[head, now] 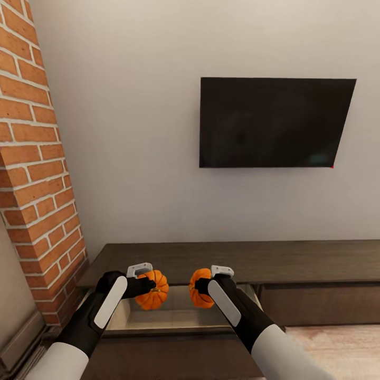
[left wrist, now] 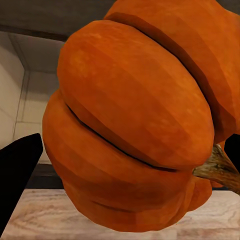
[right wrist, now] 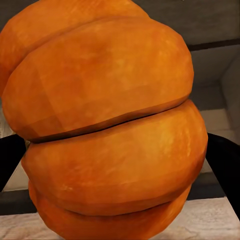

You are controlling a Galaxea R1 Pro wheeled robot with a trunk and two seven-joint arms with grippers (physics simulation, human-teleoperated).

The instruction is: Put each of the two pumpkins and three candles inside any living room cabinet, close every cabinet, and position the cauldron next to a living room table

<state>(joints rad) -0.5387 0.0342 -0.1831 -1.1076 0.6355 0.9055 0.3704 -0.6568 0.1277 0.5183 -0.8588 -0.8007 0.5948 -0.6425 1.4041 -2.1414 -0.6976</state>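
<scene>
There, both pumpkins hung directly over the cabinet's (head: 295, 258) open drawer (head: 174, 316): left gripper (head: 149, 286) clenched one pumpkin (head: 153, 291), right gripper (head: 202, 286) the other pumpkin (head: 199, 289), drawer at six o'clock beneath each.

Ahead I see a plain pale wall (head: 132, 132) with a dark flat screen (head: 274, 122) mounted on it, a red brick column (head: 37, 174) at left, and light wood flooring (head: 343, 348) lower right.
</scene>
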